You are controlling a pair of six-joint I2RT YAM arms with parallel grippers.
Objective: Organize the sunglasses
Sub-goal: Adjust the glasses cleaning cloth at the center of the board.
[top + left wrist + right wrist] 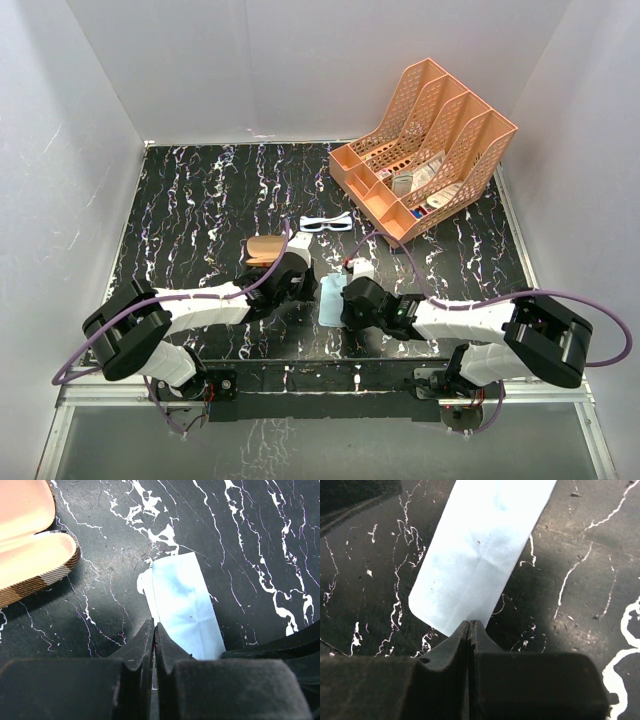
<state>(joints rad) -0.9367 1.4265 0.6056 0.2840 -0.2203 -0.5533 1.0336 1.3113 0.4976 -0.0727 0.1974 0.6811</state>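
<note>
The sunglasses (327, 222), white-framed with bluish lenses, lie on the black marbled table beyond both arms, untouched. A light blue cloth (331, 299) lies folded into a narrow strip between the two grippers. My left gripper (154, 627) is shut, and the left edge of the cloth (185, 605) runs into its tips. My right gripper (470, 623) is shut on the near end of the cloth (475, 555) from the other side. The brown plaid case (267, 249) lies open just left of the left gripper (305, 285), its pale lining (30, 540) showing.
An orange mesh desk organiser (425, 150) with small items stands at the back right. White walls close in the table on three sides. The right gripper (350, 300) shows as a dark block (280, 647) in the left wrist view.
</note>
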